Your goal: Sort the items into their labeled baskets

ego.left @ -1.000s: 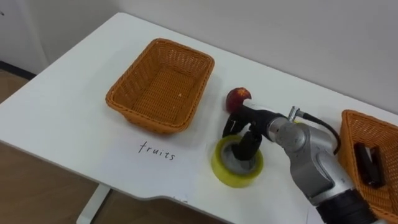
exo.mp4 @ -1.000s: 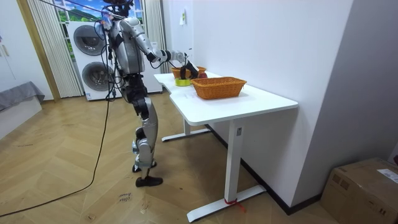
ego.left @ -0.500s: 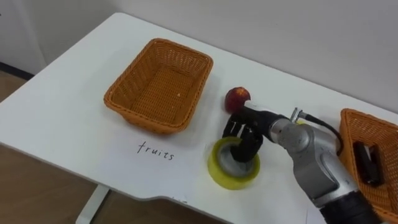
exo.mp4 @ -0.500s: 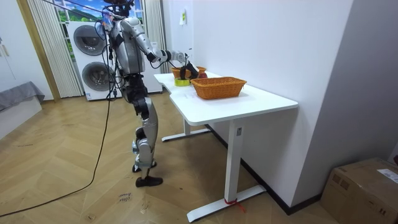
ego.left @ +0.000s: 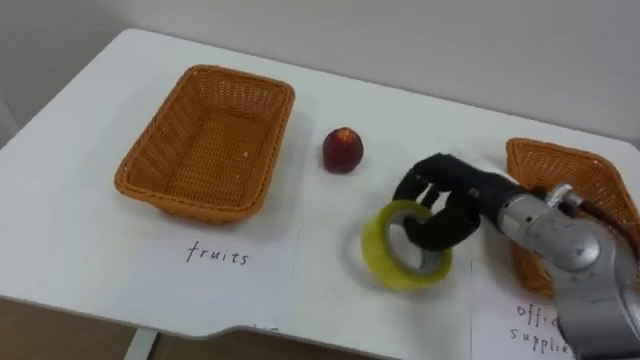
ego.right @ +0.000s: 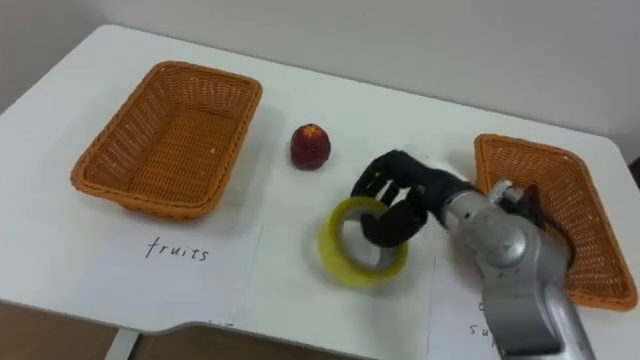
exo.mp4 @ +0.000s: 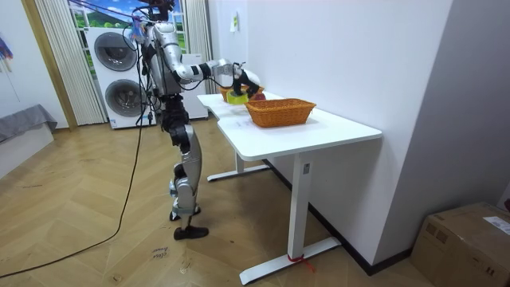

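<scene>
Left eye view, lower centre: the right hand (ego.left: 455, 195) is curling its black fingers round the rim of a tilted yellow tape roll (ego.left: 393, 262). Farther up, a round red apple (ego.left: 342, 150) is lying between the left woven orange basket (ego.left: 188, 203) and the right woven orange basket (ego.left: 575, 160).

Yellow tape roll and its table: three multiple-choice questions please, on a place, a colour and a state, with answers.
1. Where is the round red fruit? A: inside a basket. B: on the white table, between the empty left wicker basket and the right hand. C: in a hand.
2. What colour is the ring-shaped tape roll? A: blue. B: white. C: yellow.
3. The right hand is: A: shut on the tape roll. B: open, flat on the table. C: shut, empty.
Answers: B, it lies on bare tabletop; C, yellow rim; A, it curls through the roll's hole.
</scene>
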Robot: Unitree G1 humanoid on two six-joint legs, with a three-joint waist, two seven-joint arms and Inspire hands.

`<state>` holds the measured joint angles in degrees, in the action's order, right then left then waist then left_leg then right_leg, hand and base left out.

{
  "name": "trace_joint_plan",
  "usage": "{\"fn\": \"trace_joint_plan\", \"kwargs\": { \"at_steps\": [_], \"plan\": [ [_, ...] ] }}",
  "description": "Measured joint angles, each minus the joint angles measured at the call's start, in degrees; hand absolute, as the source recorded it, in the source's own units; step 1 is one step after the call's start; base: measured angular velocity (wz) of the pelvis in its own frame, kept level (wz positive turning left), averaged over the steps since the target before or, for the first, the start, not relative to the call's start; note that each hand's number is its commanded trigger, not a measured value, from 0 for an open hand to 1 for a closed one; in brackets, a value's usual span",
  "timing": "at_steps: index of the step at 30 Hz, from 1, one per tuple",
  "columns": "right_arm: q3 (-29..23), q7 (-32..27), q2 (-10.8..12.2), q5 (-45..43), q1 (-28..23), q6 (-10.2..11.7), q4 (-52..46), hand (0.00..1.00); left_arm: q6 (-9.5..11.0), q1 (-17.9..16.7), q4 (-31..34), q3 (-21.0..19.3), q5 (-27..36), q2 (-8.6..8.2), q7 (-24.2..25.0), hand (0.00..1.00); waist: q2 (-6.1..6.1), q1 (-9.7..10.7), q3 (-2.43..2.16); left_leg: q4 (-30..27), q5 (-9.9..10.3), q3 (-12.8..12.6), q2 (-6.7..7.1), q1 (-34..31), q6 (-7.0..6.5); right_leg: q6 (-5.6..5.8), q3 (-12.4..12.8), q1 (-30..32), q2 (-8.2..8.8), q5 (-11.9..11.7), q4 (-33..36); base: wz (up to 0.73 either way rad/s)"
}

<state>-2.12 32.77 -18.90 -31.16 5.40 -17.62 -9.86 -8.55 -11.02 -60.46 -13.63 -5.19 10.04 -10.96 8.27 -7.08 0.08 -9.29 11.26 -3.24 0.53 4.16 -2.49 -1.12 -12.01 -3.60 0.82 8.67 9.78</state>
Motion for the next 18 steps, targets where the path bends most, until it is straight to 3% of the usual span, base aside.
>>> {"fn": "trace_joint_plan", "kwargs": {
  "at_steps": [6, 12, 18],
  "plan": [
    [-5.99, -6.55, 0.02, 6.45, -0.01, 0.96, -0.13, 1.00, 0.75, -0.94, -0.35, 0.33, 0.02, -0.23, -1.39, 0.00, 0.27, 1.81, -0.24, 0.55, 0.03, -0.95, -0.04, 0.85, -0.05, 0.09, 1.11, -0.23, -0.06, -0.10, 0.27, -0.09],
    [-8.08, -12.29, -0.01, 6.88, -0.01, 1.72, -0.13, 1.00, 1.04, -2.29, -0.35, 0.34, 0.00, -0.23, -1.15, 0.00, -0.31, 2.86, 0.05, 0.57, 0.12, -1.32, -0.03, 1.30, -0.18, 0.12, 1.72, -0.16, 0.07, -0.10, 0.93, -0.04],
    [-8.37, -16.87, -0.07, 6.65, 0.00, 1.80, -0.13, 1.00, 1.03, -3.89, -0.27, 0.31, -0.05, -0.24, 0.23, 0.00, -0.78, 3.89, -0.06, 0.47, 0.11, -1.35, -0.04, 1.30, -0.18, 0.12, 1.60, -0.12, 0.13, -0.10, 0.95, 0.00]
  ]
}}
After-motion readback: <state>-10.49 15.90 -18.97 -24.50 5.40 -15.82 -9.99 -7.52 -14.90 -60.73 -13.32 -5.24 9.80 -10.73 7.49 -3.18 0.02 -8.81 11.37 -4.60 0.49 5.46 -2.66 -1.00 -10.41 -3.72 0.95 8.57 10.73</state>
